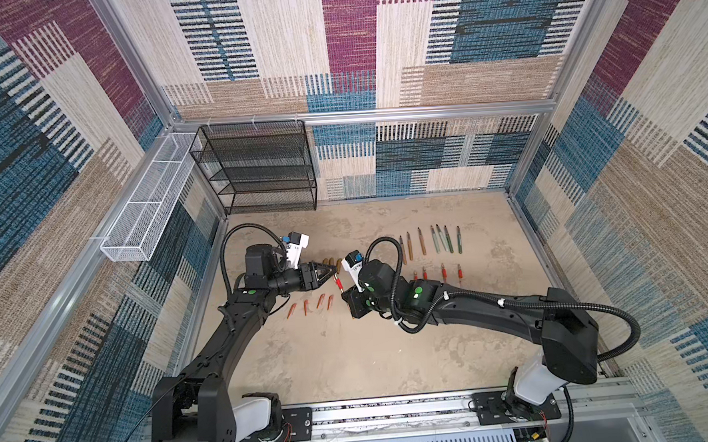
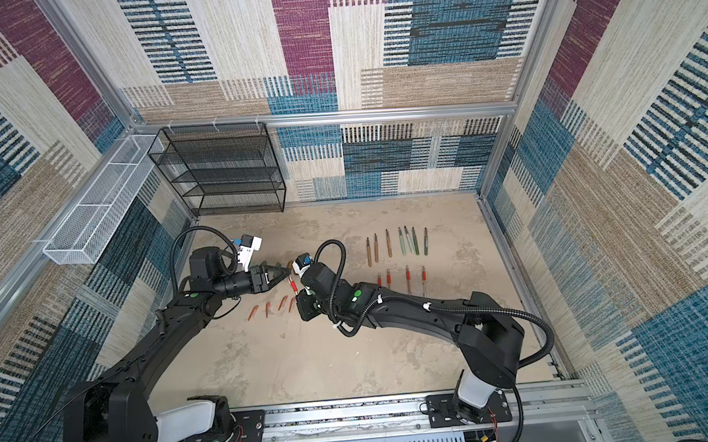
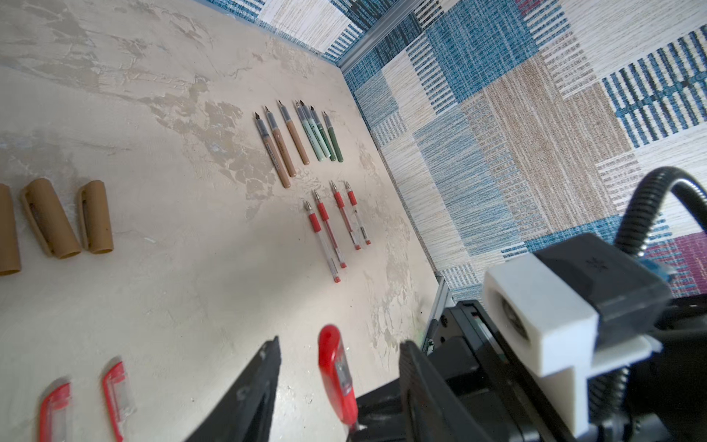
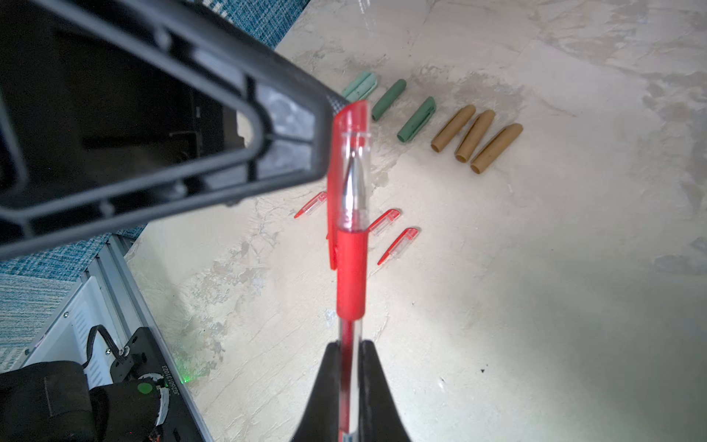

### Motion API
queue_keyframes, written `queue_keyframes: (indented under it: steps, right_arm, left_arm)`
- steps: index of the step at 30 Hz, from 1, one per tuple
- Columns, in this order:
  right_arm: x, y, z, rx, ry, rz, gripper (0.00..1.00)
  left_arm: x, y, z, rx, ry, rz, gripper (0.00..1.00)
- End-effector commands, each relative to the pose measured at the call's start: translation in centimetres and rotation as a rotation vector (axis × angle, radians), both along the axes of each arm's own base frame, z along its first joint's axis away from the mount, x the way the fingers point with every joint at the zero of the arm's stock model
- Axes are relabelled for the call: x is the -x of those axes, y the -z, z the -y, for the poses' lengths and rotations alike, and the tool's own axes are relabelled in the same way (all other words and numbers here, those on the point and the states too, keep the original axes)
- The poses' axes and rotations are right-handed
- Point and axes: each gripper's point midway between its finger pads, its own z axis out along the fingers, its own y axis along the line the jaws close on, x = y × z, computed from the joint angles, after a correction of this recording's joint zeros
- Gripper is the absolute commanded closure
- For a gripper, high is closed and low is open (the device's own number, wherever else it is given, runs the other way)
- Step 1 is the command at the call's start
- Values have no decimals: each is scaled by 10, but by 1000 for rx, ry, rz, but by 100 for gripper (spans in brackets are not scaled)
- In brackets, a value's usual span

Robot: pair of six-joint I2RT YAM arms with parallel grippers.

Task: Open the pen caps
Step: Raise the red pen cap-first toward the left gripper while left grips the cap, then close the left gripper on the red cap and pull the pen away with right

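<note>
**Right gripper (image 4: pixel 350 356) holds the pen (image 4: pixel 351 275); left gripper (image 3: pixel 339 342) straddles its cap (image 3: pixel 336 367)**

Your right gripper is clamped on the clear barrel behind the red grip, leaving the cap sticking out free for the other arm. Your left gripper's jaws stand apart, one each side of that cap, touching it on neither side in the left wrist view. In a top view loose caps (image 1: pixel 320 300) lie just below the mid-frame meeting, bare pens (image 1: pixel 421 241) to the right, likely sorted to avoid regrabs. Next, I judge: close on the cap, pull straight along the pen.
</note>
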Motion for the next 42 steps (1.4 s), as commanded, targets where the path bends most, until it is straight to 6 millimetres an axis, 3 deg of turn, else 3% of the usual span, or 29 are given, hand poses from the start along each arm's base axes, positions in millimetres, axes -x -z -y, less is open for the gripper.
queue_keyframes:
  steps: [1, 5, 13, 16, 20, 23, 26, 31, 34, 38, 42]
  right_arm:
    - [-2, -16, -5, -46, -5, 43, 98]
    - [-1, -18, -10, -55, -17, 33, 98]
    - [1, -15, -15, -55, -35, 29, 98]
    - [1, -13, -14, -57, -34, 38, 93]
    - [-2, -5, -16, -31, -28, 26, 75]
    - [-5, -1, -20, -7, -40, 39, 71]
    - [-9, 6, -22, 23, -38, 47, 77]
    - [-4, 16, -22, 38, -59, 19, 99]
    - [2, 27, -14, 46, -49, -9, 100]
    - [15, 39, -5, 43, -49, -37, 100]
    - [28, 73, 9, 80, -43, -92, 100]
  left_arm:
    - [-2, -1, 2, -1, -4, 20, 49]
    - [-2, 0, 4, 3, -2, -2, 54]
    - [-5, 0, 2, -20, -24, 4, 100]
    - [-4, 0, 2, -10, -26, 20, 100]
    - [-4, -2, 2, -13, -25, 10, 100]
    - [-2, -3, 3, -4, -21, 16, 100]
    - [-3, -1, 1, -13, -29, 20, 100]
    - [-1, -7, 0, -27, -27, 46, 100]
    - [-7, -4, -9, -72, -66, 49, 100]
    - [-16, -15, -22, -57, -119, 54, 100]
    - [-23, -22, -34, -55, -143, 78, 100]
